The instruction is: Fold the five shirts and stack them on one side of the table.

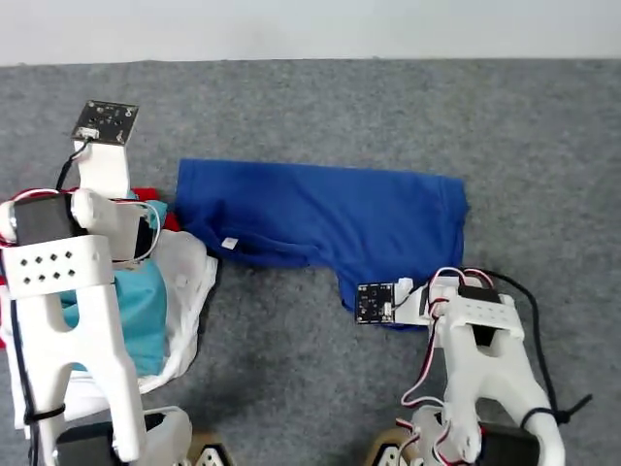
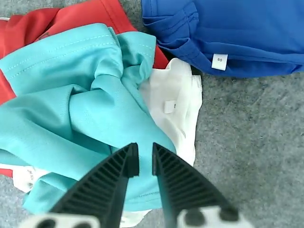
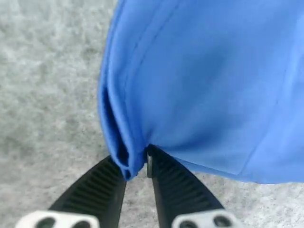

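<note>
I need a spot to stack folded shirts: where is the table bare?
Bare table: the far strip beyond the blue shirt, the area right of it, and the near middle between the shirt pile and the right gripper. Crowded: the left, with the pile under the left arm.

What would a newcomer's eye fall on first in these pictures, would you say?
A big blue shirt lies spread across the middle of the grey table, its near edge pinched in the right gripper. Beside it, a teal shirt lies crumpled over a white shirt and a red shirt, under the left gripper.
</note>
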`<action>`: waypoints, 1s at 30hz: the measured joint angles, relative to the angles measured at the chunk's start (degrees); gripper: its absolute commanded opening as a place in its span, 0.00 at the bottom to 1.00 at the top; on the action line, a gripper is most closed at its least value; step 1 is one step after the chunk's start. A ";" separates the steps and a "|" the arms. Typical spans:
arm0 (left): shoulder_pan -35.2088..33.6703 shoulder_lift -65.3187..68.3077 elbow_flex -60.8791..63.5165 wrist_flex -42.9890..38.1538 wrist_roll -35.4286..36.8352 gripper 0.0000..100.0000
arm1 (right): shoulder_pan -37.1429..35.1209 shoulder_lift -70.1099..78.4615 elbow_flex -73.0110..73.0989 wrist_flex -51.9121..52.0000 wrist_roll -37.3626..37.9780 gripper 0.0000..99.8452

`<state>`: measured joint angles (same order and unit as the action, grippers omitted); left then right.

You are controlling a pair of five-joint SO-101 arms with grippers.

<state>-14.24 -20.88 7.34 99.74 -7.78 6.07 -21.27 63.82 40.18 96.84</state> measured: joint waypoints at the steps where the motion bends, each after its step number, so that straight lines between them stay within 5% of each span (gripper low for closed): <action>1: 0.00 0.00 0.00 0.00 0.00 0.05 | 0.00 0.00 -0.70 1.41 0.00 0.01; 10: 0.00 0.00 0.00 0.00 0.00 0.05 | -1.76 0.09 -12.75 13.10 -8.44 0.01; 30: 5.10 0.00 0.00 0.00 0.00 0.05 | -3.78 14.77 -22.42 -13.36 -45.89 0.01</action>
<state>-9.14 -20.88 7.34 99.74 -7.78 2.29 -6.51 41.41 26.81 50.95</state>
